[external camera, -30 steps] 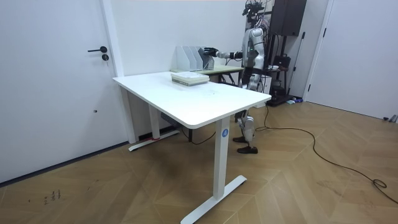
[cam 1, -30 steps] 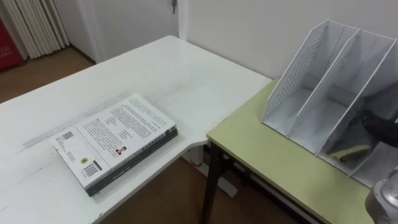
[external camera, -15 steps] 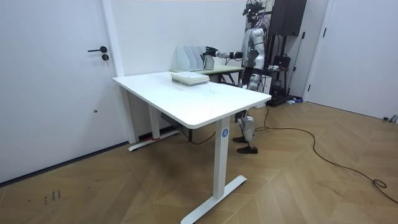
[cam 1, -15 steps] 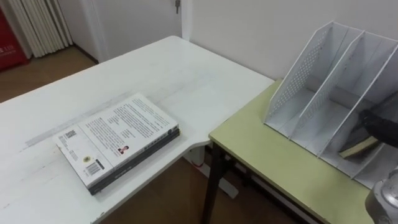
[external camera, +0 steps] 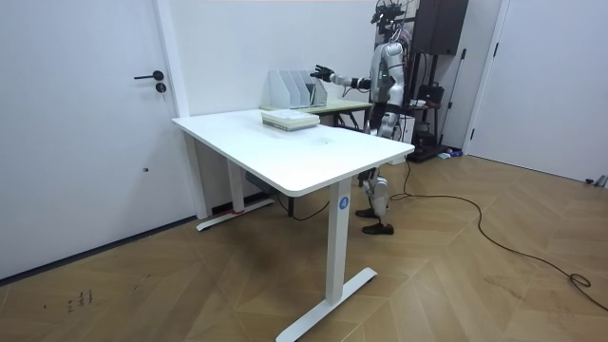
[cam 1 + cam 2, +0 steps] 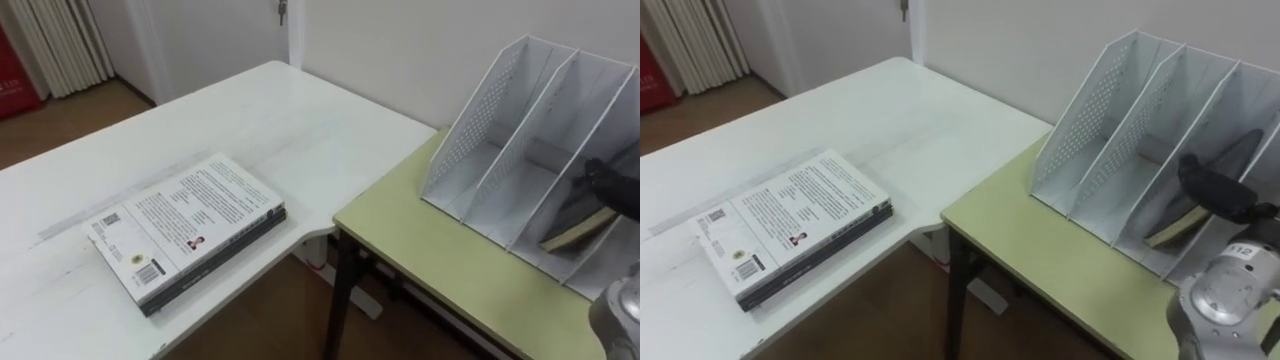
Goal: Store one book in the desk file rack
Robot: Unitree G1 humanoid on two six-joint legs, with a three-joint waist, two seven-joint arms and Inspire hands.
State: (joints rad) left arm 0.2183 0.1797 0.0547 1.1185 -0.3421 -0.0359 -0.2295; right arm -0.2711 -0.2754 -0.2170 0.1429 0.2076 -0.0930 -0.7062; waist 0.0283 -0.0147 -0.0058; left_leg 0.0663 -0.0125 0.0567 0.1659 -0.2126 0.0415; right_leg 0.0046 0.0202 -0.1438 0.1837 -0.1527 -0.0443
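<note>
**Book in the rack, release step in hand**

The book leans tilted in a compartment toward the right of the file rack, which stands on the green table. The right hand is just above the book, fingers loosely spread and gripping nothing. This looks like the letting-go step. Next, the hand should lift up and back to the near side, clear of the dividers, without nudging the book. A stack of books lies on the white table, far left.
</note>
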